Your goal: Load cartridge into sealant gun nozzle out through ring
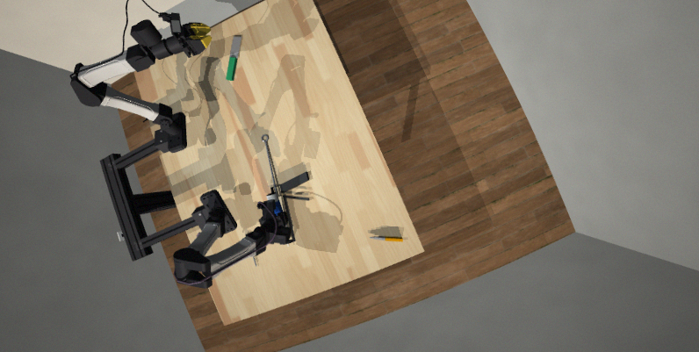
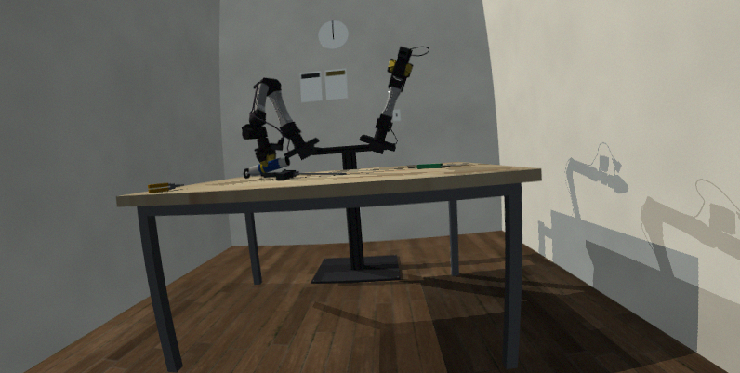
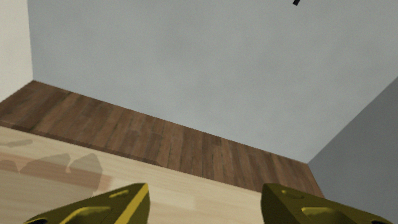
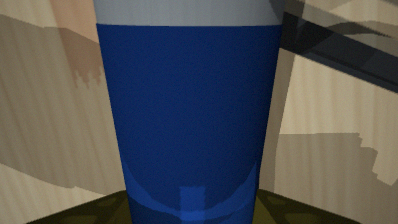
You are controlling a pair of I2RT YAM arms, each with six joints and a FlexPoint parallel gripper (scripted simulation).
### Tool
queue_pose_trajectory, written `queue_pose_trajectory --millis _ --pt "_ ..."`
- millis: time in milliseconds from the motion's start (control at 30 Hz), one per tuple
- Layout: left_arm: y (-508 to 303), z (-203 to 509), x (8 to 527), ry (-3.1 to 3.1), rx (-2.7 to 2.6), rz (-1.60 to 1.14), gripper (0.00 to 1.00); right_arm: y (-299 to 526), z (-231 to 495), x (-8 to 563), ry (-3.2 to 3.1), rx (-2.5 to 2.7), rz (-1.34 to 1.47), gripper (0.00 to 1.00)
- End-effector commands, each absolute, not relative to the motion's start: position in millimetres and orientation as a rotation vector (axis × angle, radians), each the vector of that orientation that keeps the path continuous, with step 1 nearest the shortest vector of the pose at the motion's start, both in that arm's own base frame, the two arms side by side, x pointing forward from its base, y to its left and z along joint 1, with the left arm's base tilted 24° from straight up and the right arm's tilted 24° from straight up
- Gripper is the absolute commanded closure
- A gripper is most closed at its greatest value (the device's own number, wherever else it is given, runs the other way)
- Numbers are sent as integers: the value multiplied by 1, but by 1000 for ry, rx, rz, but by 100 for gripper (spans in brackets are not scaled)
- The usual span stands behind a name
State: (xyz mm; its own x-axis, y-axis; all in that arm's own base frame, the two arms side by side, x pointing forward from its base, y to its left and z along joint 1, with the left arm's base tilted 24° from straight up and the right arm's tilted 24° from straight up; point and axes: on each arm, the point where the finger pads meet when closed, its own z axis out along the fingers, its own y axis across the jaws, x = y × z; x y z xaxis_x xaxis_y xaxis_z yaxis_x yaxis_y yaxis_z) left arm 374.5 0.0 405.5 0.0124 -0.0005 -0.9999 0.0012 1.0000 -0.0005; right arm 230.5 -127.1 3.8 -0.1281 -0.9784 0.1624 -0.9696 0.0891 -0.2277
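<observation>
The sealant gun lies on the table, its black handle (image 1: 296, 182) (image 2: 286, 175) to one side. Its long plunger rod (image 1: 270, 160) extends far behind the handle and ends in a small ring. My right gripper (image 4: 192, 199) (image 2: 267, 164) is shut on the blue and white cartridge (image 1: 277, 207) (image 2: 275, 165) (image 4: 192, 100), over the gun frame. In the exterior view the cartridge is tilted, its white end lower near the black front ring (image 2: 246, 173). The arm hides most of the frame; nozzle and thumb plate cannot be made out. My left gripper (image 1: 209, 37) (image 3: 205, 193) is half open, empty and high up.
A green-handled tool (image 1: 232, 68) (image 2: 429, 166) with a grey blade lies on the table (image 1: 352, 154) below the left arm. A yellow-handled tool (image 1: 393, 239) (image 2: 159, 187) lies near the far corner, away from the arm stand.
</observation>
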Motion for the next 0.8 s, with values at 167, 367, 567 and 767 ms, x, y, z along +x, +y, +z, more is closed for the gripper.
queue_pose_trajectory --millis 167,367,567,767 --pt "-6 426 375 1510 8 -13 47 -129 9 237 2249 -2057 -421 100" --pt "-6 426 375 1510 8 -13 47 -135 14 238 2245 -2051 -443 100" --pt "-6 426 375 1510 8 -13 47 -139 7 241 2254 -2046 -442 100" --pt "-6 426 375 1510 8 -13 47 -142 8 241 2253 -2045 -450 100"
